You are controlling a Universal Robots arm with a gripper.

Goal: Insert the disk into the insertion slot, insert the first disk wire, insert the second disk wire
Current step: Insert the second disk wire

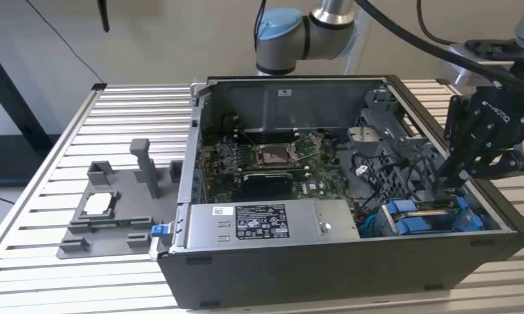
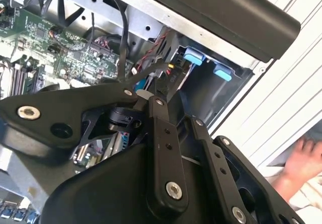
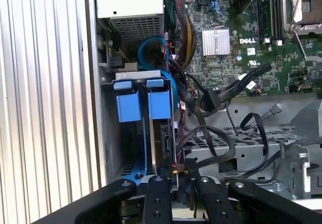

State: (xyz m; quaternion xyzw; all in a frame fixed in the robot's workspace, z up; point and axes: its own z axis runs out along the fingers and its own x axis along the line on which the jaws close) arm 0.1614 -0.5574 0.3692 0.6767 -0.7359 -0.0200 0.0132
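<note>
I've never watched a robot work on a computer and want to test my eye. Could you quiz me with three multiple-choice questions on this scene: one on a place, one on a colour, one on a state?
1. Where is the gripper?
A. Outside the computer case
B. Reaching into the case at the drive bay
C. Raised high above the case

2. What colour are the plastic tabs on the drive bay?
A. Red
B. Blue
C. Yellow

3. How is the case?
A. Open on top
B. Closed by a panel
C. Wrapped in plastic

Answers: 1 B, it dips in beside the bay in the exterior view; 2 B, blue in both wrist views; 3 A, the circuit board shows inside.
</note>
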